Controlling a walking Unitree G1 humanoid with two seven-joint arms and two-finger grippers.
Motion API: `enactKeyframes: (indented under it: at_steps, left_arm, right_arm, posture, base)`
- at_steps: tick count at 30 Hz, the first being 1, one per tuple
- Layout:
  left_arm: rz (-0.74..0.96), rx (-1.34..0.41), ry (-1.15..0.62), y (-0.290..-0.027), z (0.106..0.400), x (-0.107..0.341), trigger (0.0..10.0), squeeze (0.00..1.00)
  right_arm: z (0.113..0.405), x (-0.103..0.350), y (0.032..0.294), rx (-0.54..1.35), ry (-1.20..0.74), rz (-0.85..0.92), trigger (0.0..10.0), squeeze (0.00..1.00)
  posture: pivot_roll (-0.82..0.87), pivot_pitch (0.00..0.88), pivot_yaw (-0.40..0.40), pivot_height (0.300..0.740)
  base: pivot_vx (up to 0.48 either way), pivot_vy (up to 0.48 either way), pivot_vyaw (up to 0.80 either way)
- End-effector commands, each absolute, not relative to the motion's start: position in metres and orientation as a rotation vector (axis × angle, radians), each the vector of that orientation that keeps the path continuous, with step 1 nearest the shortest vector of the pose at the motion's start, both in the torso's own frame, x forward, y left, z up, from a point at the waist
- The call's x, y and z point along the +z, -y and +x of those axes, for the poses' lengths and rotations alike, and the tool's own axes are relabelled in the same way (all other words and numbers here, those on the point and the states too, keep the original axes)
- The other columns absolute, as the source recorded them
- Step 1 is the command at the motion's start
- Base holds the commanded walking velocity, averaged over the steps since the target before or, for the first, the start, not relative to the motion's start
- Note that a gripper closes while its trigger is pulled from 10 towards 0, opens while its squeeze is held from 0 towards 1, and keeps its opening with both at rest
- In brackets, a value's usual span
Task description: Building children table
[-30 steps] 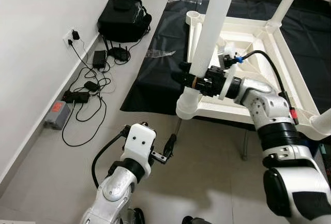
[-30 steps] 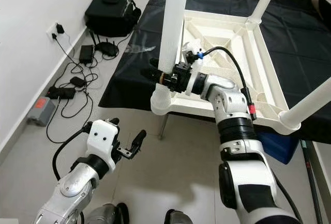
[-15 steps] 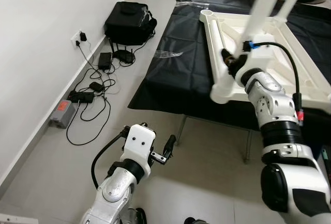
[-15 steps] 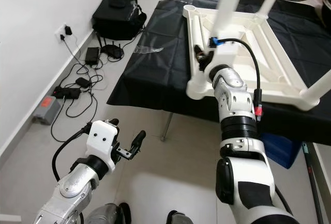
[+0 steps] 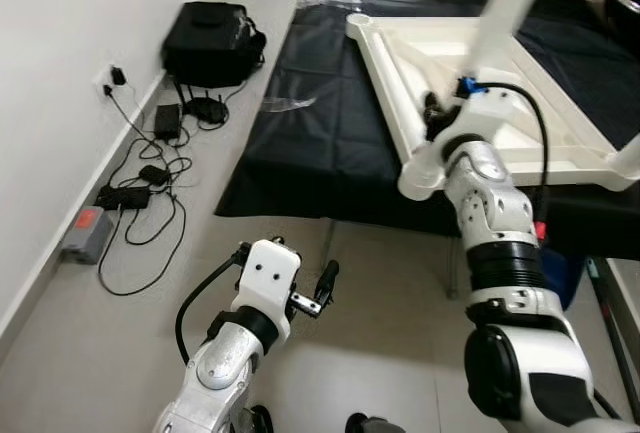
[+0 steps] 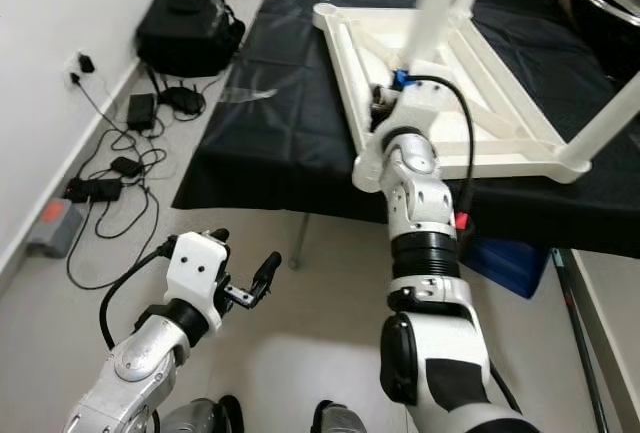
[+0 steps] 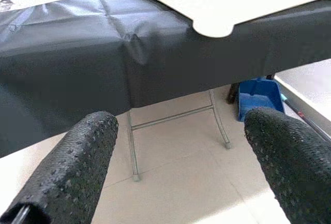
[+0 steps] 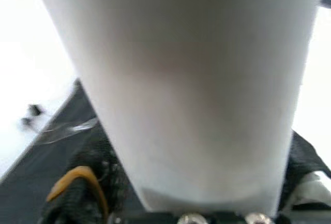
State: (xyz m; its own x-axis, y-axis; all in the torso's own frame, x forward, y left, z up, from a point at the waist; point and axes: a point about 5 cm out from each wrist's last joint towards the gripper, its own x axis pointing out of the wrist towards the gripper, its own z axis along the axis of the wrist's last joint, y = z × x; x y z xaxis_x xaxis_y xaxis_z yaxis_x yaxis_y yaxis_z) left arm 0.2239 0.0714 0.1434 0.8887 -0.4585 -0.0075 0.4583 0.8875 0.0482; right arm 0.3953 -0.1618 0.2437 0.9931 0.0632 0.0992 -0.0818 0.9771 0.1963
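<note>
A black cloth [image 5: 330, 133] covers a folding stand, and on it the white table [image 5: 440, 58] lies upside down. The right gripper [image 5: 437, 113] pinches a white leg [image 5: 505, 8] standing near the table's near corner. The left gripper [image 5: 322, 288] hangs at table height over the floor, fingers spread.

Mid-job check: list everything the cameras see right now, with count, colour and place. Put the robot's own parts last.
Children's table: one, white, upside down on the black cloth.
Table legs: three, white, one held by the right gripper.
Black cloth: one, over a metal-legged table.
Black bag: one, on the floor by the wall.
Chargers and cables: several, black, along the wall.
Blue bin: one, under the table.
Left gripper: open, at table height over the floor.
Right gripper: closed on the leg.
</note>
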Motion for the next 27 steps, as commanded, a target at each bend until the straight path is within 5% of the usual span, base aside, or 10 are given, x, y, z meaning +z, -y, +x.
enactKeyframes:
  at_steps: [1,16,26,27]
  left_arm:
    - [0.058,-0.469,-0.007,-0.071,0.222,0.141,10.0,0.00]
    - [0.062,-0.462,-0.006,-0.073,0.223,0.142,10.0,0.00]
    - [0.064,-0.463,-0.005,-0.072,0.223,0.143,10.0,0.00]
    - [0.065,-0.463,-0.006,-0.072,0.223,0.143,10.0,0.00]
  right_arm:
    - [0.396,0.248,0.155,0.219,0.085,0.230,10.0,1.00]
    - [0.359,0.265,0.157,0.937,0.139,0.173,10.0,1.00]
    - [0.341,0.250,0.142,1.161,0.085,0.153,10.0,1.00]
    - [0.340,0.246,0.138,1.188,0.066,0.120,10.0,0.00]
  posture:
    - [0.14,0.159,-0.078,0.740]
    - [0.15,0.164,-0.077,0.740]
    - [0.15,0.165,-0.077,0.740]
    - [0.15,0.164,-0.078,0.740]
  base:
    - [0.000,0.000,0.00]
    - [0.000,0.000,0.00]
    - [0.000,0.000,0.00]
    - [0.000,0.000,0.00]
